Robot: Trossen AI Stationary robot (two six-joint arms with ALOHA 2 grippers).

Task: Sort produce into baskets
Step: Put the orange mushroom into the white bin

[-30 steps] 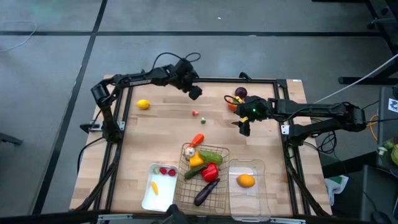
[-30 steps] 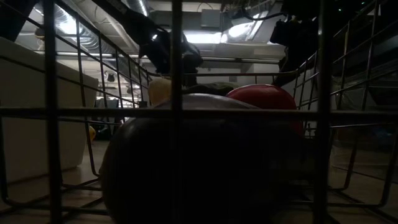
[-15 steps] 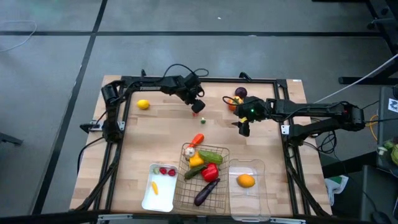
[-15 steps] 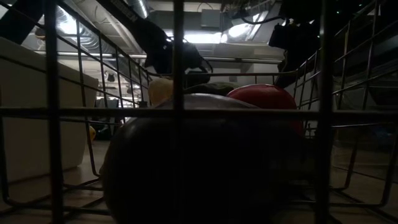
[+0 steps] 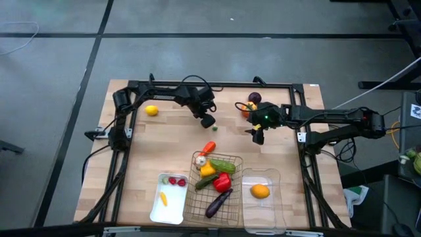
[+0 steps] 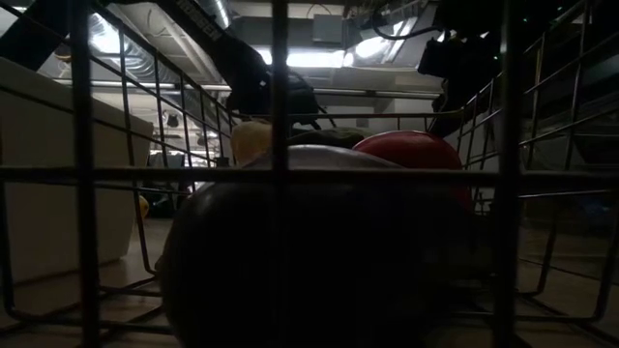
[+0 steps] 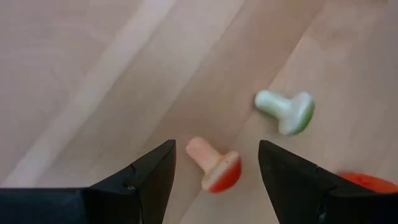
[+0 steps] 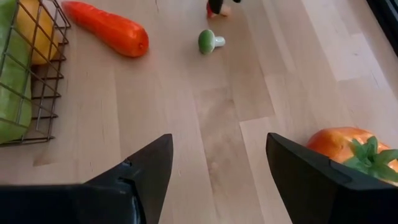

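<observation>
Left gripper (image 7: 214, 163) open, straddling the red mushroom (image 7: 214, 170): drop straight, centre on its cap, close gently so it doesn't roll; right gripper (image 8: 217, 163) open, idle.

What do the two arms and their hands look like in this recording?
Both arms are dark and jointed, with black cables looping along them. The left hand and right hand each end in two black, wedge-shaped fingers. The right arm shows a small green light near its wrist.

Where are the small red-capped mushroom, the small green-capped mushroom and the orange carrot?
small red-capped mushroom (image 7: 214, 168): left wrist view, where stem meets cap.
small green-capped mushroom (image 7: 287, 112): left wrist view, where stem meets cap.
orange carrot (image 8: 106, 28): right wrist view, mid-body.
</observation>
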